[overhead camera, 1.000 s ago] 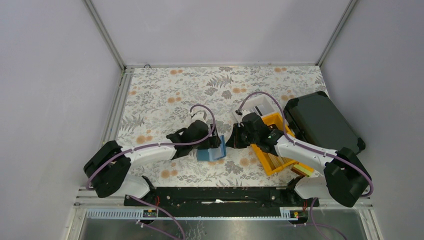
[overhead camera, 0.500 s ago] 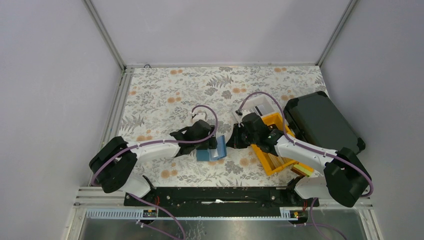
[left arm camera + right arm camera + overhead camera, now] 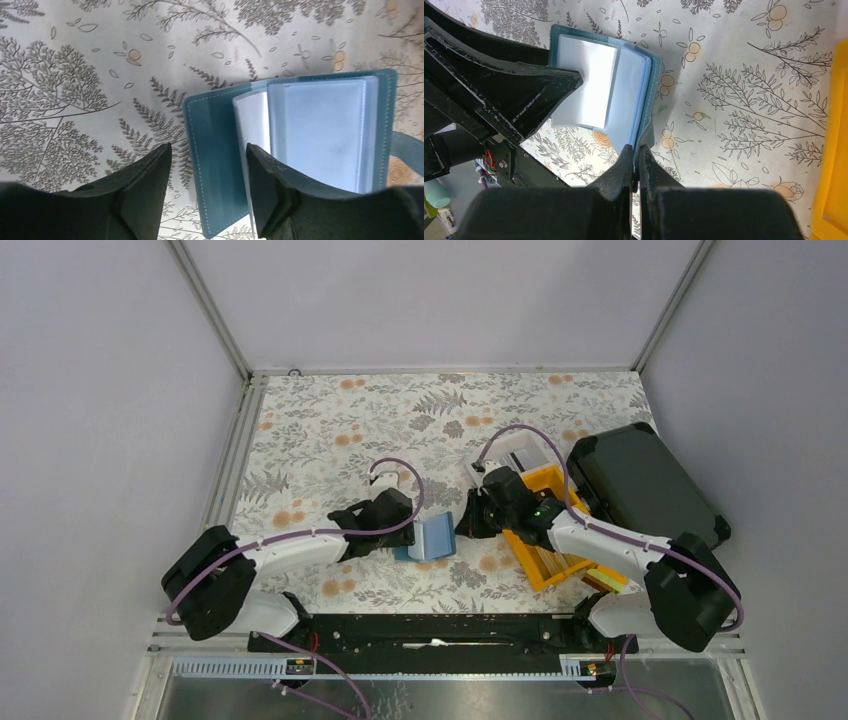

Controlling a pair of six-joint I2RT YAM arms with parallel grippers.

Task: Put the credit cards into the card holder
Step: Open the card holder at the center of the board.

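While the teal card holder (image 3: 432, 538) lies open on the table (image 3: 320, 430) near the middle of its near edge, the right end effector (image 3: 635, 152) is pinched together on its side tab (image 3: 644, 141). The left end effector (image 3: 207, 156) has its fingers apart, astride one cover.

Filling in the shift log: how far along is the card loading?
Done: the card holder lies open on the table, clear pockets showing. In hand: the right gripper pinches its side tab, jaws shut; the left gripper has jaws open over the left cover. Left: all the cards; no pocket in view holds one.
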